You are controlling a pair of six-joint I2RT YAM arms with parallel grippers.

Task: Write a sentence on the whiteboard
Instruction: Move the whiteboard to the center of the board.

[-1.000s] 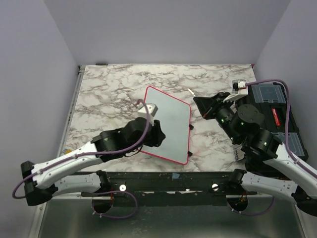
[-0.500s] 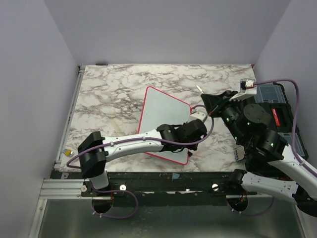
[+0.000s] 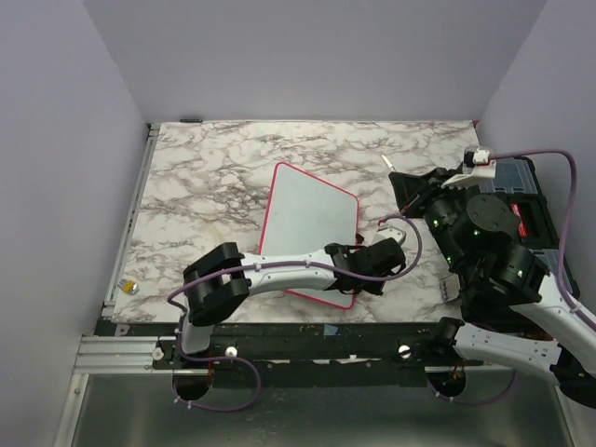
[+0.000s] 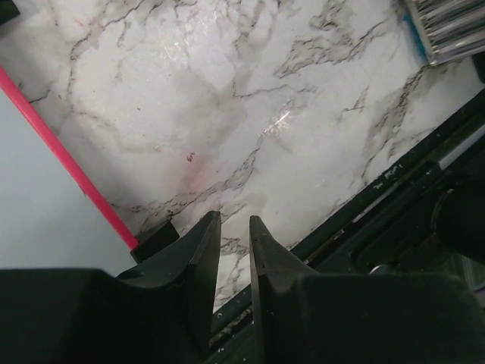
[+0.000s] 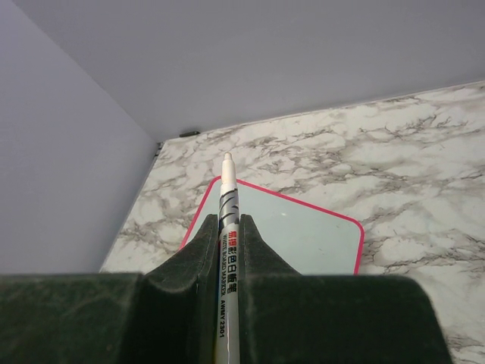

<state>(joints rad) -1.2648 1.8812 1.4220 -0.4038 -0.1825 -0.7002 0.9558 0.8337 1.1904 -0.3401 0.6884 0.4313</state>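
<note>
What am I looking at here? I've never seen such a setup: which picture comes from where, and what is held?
Two robot arms, left and right, are bolted at the near edge of a marble table. The overhead picture looks down from behind them; the other two come from a camera on each wrist, showing that arm's own fingers. A whiteboard with a pink-red frame lies flat on the table; no writing shows on it. The right gripper, raised, is clamped on a white marker. The left gripper hovers over the table beside the board's edge, jaws nearly closed, holding nothing.
</note>
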